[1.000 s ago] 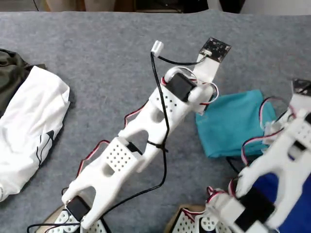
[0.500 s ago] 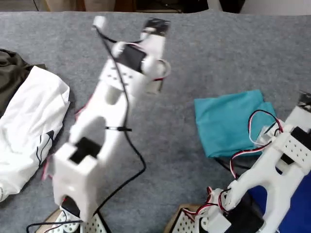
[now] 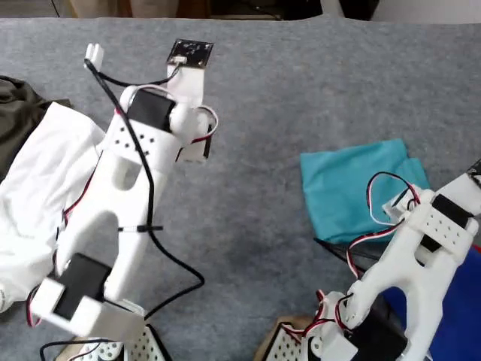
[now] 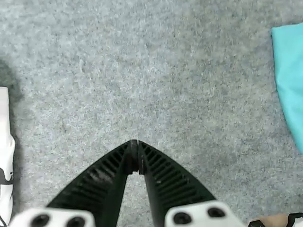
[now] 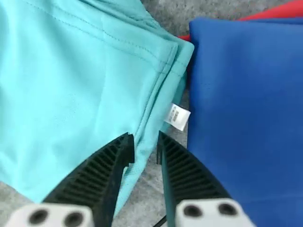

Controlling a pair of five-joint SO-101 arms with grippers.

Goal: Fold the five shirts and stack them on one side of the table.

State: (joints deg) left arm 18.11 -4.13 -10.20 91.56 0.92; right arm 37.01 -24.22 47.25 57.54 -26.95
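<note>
The teal shirt (image 3: 353, 188) lay folded on the right half of the table (image 3: 301, 83). Its edge touched the blue shirt (image 5: 246, 94), which lay over a red shirt (image 5: 270, 15). A white shirt (image 3: 45, 188) lay crumpled at the far left, partly over a dark shirt (image 3: 15, 105).

My right gripper (image 5: 143, 142) hung over the teal shirt's layered edge, just beside the white label (image 5: 177, 117). Its fingers stood slightly parted with no cloth between them. My left gripper (image 4: 134, 156) hung over bare table between the white shirt and the teal one, fingers pressed together on nothing.

I judged the step in hand to be moving the teal shirt onto the blue one. Procedure for a clean result:

1. Lower the right fingers onto the doubled edge, so that every layer enters the gap.
2. Close fully before lifting, as a partial grip would let the fold open.
3. Carry the shirt low and lay it down square on the blue shirt.
4. Keep the left gripper clear, ready to go for the white shirt
</note>
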